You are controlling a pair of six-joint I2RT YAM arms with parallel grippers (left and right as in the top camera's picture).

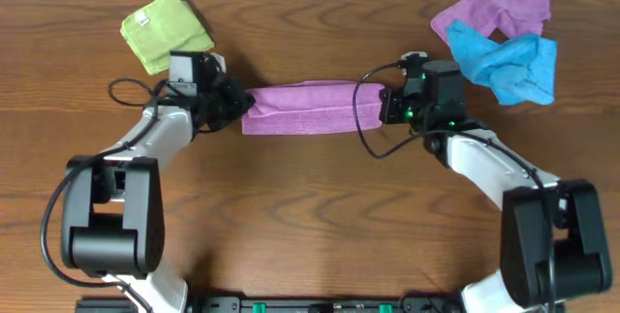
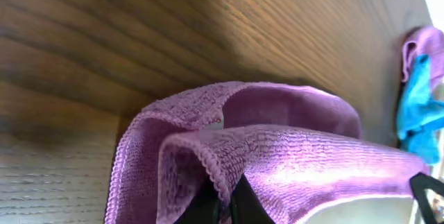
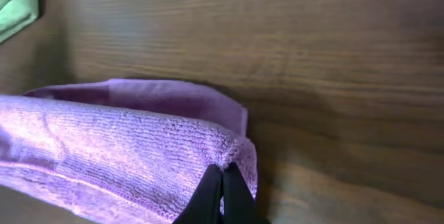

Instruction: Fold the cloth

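The lilac-purple cloth [image 1: 302, 107] is stretched in a narrow band across the middle of the table between my two grippers. My left gripper [image 1: 235, 103] is shut on its left end; in the left wrist view the black fingers [image 2: 225, 196] pinch the hem of the cloth [image 2: 277, 148], which curls over them. My right gripper [image 1: 387, 103] is shut on its right end; in the right wrist view the fingers [image 3: 222, 182] pinch the corner of the cloth [image 3: 118, 141]. The white tag is visible on the lime-green cloth.
A lime-green cloth [image 1: 167, 28] lies folded at the back left. A second purple cloth [image 1: 489, 11] and a bright blue cloth [image 1: 509, 64] lie crumpled at the back right; both show in the left wrist view's right edge [image 2: 420, 92].
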